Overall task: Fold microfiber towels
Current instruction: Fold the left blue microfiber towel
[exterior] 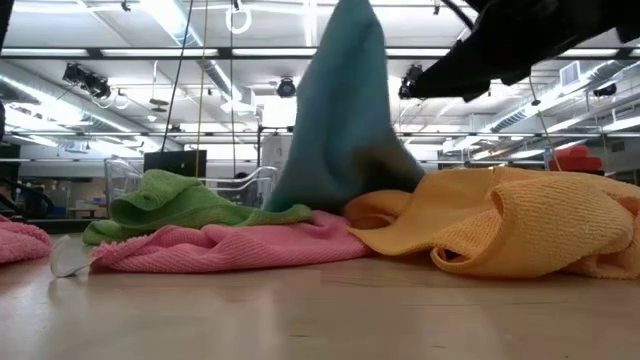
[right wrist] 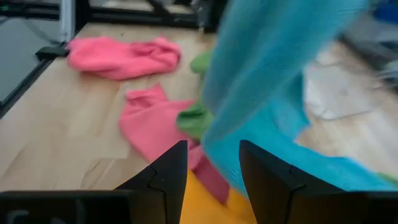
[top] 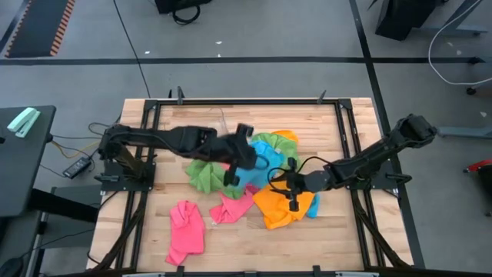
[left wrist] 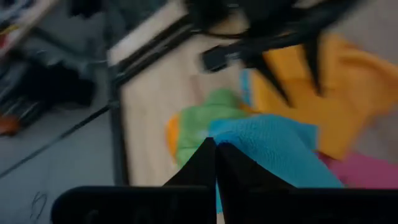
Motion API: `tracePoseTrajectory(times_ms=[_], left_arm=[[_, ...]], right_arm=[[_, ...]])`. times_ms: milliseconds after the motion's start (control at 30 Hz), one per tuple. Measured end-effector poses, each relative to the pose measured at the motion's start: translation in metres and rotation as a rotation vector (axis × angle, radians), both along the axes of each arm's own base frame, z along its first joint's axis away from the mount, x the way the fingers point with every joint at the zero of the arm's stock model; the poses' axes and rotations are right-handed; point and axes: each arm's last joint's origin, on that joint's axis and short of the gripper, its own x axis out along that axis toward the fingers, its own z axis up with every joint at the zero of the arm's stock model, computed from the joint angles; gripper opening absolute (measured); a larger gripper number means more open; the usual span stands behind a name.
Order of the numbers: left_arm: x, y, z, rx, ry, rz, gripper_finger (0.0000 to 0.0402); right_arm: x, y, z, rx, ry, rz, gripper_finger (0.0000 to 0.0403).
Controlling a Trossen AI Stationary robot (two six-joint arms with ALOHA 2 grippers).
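Table point(top: 154, 231) first, with the towels heaped mid-board: green towel point(top: 206, 173), orange towel point(top: 280, 206) toward the right arm, a pink towel point(top: 232, 208) by the pile and another pink towel point(top: 186, 232) lying apart nearer the front edge. The blue towel point(exterior: 340, 110) hangs in a tall peak, pinched by the fully closed left gripper point(left wrist: 216, 149). The right gripper point(right wrist: 213, 163) hovers low over the orange cloth, fingers parted and holding nothing. I'd say it's the pick-out step (nothing folded yet); next calls for getting the blue one clear and spread flat.
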Motion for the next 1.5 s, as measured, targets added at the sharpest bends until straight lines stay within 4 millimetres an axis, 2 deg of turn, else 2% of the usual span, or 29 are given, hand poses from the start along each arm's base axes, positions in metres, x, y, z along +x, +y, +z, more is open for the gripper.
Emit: tracePoseTrajectory(times_ms=[133, 300, 400, 533, 633, 767, 933, 1167, 1500], left_arm=[[0.003, 0.024, 0.003, -0.02, -0.059, 0.128, 0.0019], [0.0, 0.045, 0.001, -0.054, -0.036, 0.216, 0.0031], [-0.002, 0.054, 0.0, -0.03, -0.005, 0.205, 0.0021], [-0.009, 0.056, -0.009, -0.123, 0.133, 0.06, 0.0007], [-0.015, 0.05, -0.015, -0.234, 0.224, -0.034, 0.0009], [-0.019, 0.034, -0.03, -0.345, 0.317, -0.093, 0.0022], [-0.021, 0.007, -0.05, -0.367, 0.397, -0.149, 0.0013], [-0.025, -0.026, -0.09, -0.367, 0.486, -0.201, 0.0013], [-0.036, -0.053, -0.137, -0.411, 0.551, -0.164, 0.0011]], right_arm=[[0.002, 0.003, -0.003, -0.076, -0.026, -0.09, 0.0154], [0.016, 0.007, -0.023, -0.088, -0.024, -0.097, 0.0154], [0.025, 0.011, -0.034, -0.111, 0.025, -0.089, 0.0154], [0.032, 0.014, -0.035, -0.137, 0.103, -0.092, 0.0154], [0.032, 0.014, -0.027, -0.143, 0.15, -0.099, 0.0154], [0.026, 0.012, -0.007, -0.151, 0.176, -0.102, 0.0154], [0.021, 0.004, 0.012, -0.151, 0.173, -0.117, 0.0156], [0.028, -0.019, 0.0, -0.11, 0.276, -0.103, 0.0174], [0.038, -0.06, 0.0, -0.122, 0.327, 0.009, 0.0184]])
